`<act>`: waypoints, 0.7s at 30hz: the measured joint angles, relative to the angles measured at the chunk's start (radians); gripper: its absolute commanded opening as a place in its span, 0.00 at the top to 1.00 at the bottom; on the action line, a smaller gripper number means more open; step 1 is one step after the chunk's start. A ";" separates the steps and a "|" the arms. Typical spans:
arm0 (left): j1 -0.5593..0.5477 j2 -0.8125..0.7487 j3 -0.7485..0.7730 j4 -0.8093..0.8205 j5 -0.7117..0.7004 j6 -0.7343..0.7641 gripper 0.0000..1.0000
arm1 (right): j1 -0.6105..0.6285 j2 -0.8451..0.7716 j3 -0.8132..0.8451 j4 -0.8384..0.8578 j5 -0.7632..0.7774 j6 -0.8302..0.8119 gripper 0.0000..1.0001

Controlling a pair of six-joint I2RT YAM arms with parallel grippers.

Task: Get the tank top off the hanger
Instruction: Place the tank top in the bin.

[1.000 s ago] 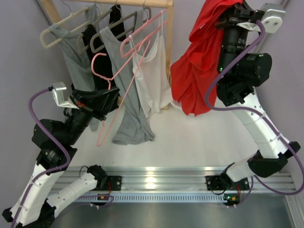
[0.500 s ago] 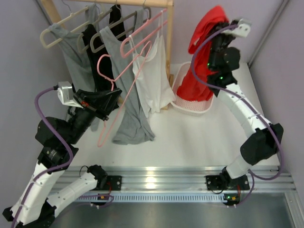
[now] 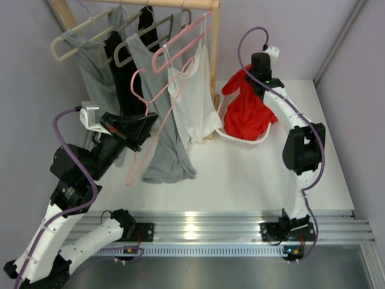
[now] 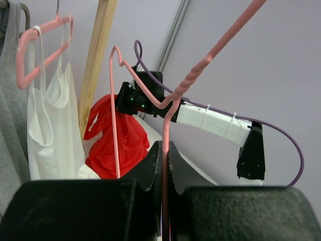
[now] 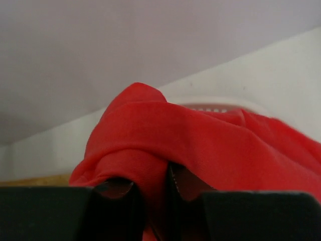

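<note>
The red tank top [image 3: 246, 111] hangs from my right gripper [image 3: 249, 81] and its lower part lies in a white basket [image 3: 240, 139]. In the right wrist view the jaws are shut on a fold of the red tank top [image 5: 190, 135], gripper [image 5: 153, 193]. My left gripper [image 3: 144, 126] is shut on a bare pink hanger [image 3: 143, 120], held off the rack at the left. In the left wrist view the pink hanger [image 4: 173, 100] runs up between the shut fingers, gripper [image 4: 165, 165], with the red top [image 4: 118, 143] beyond.
A wooden rack [image 3: 180, 5] at the back holds grey [image 3: 156, 114], black [image 3: 120, 72] and white [image 3: 192, 102] tank tops on hangers. Another pink hanger [image 3: 180, 48] carries the white top. A rack post [image 3: 213, 54] stands beside the basket.
My right arm swung down and back from high on the right, lowering the red tank top into the white basket. My left gripper with the pink hanger shifted slightly right.
</note>
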 measured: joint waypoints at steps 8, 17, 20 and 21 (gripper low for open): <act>0.000 0.053 0.002 -0.054 0.002 0.000 1.00 | -0.033 -0.051 -0.112 -0.232 -0.167 0.095 0.93; 0.000 0.059 0.003 -0.074 0.004 -0.006 1.00 | -0.009 -0.186 -0.080 -0.256 -0.468 0.051 0.99; 0.000 0.059 0.008 -0.076 0.004 -0.006 1.00 | 0.019 -0.233 -0.073 -0.239 -0.531 0.019 0.96; 0.000 0.059 0.009 -0.076 0.004 -0.006 1.00 | 0.029 -0.249 -0.072 -0.236 -0.556 0.007 0.96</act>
